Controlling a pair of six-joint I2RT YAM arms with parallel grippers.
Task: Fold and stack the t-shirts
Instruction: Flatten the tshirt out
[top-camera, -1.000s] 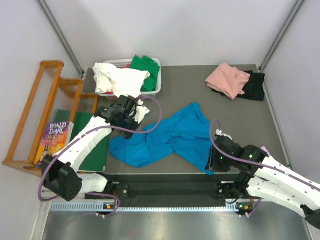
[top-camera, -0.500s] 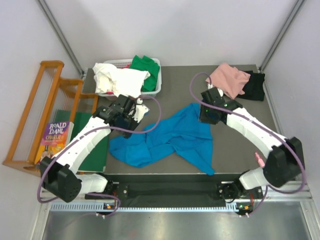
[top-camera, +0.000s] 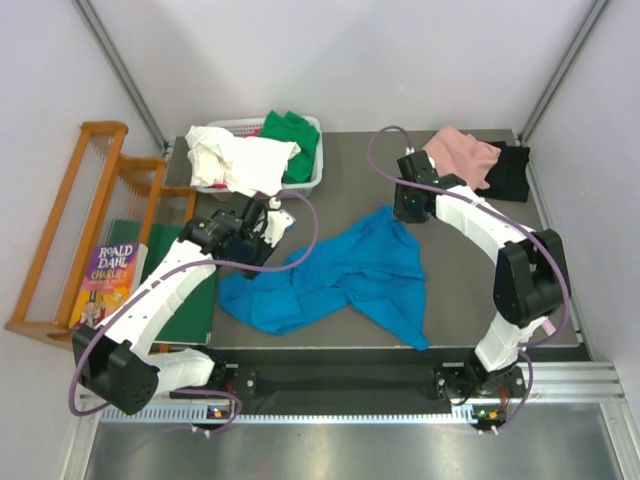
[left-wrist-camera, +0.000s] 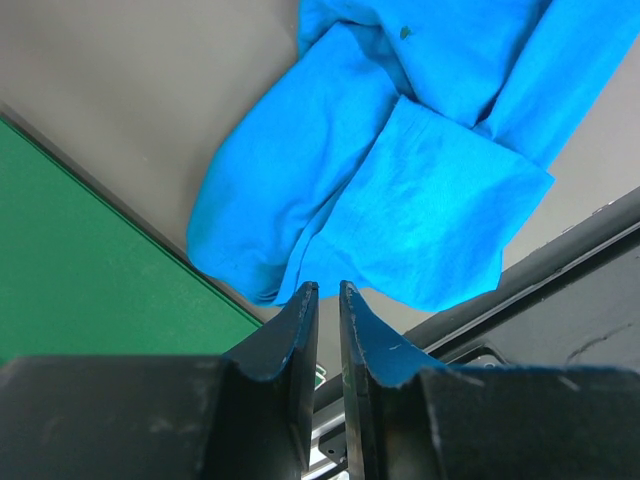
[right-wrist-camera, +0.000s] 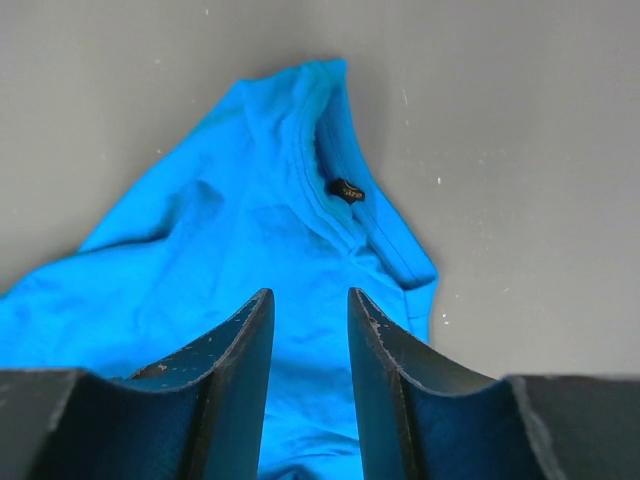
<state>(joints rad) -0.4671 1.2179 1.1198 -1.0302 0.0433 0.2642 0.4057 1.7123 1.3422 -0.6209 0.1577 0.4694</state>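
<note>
Blue t-shirt (top-camera: 340, 275): crumpled mid-table, with its collar (right-wrist-camera: 335, 215) at the far end.
Right gripper (right-wrist-camera: 308, 298): jaws parted and empty, poised over the collar.
Left gripper (left-wrist-camera: 326, 290): jaws a slit apart and empty, by the shirt's left bunch.
Advice: pinch a single layer at each shoulder, then spread the shirt flat before folding.

Grey table mat (top-camera: 350, 190). White plastic basket (top-camera: 236, 123) sits at the far-left corner. Wooden slatted rack (top-camera: 103, 131) stands off the left edge, tilted. Flat dark green board (top-camera: 190, 310) lies beside it at the near left. A Roald Dahl book (top-camera: 110, 275) partly overlaps the board and touches the rack. A metal rail (top-camera: 350, 450) runs along the near edge.
</note>
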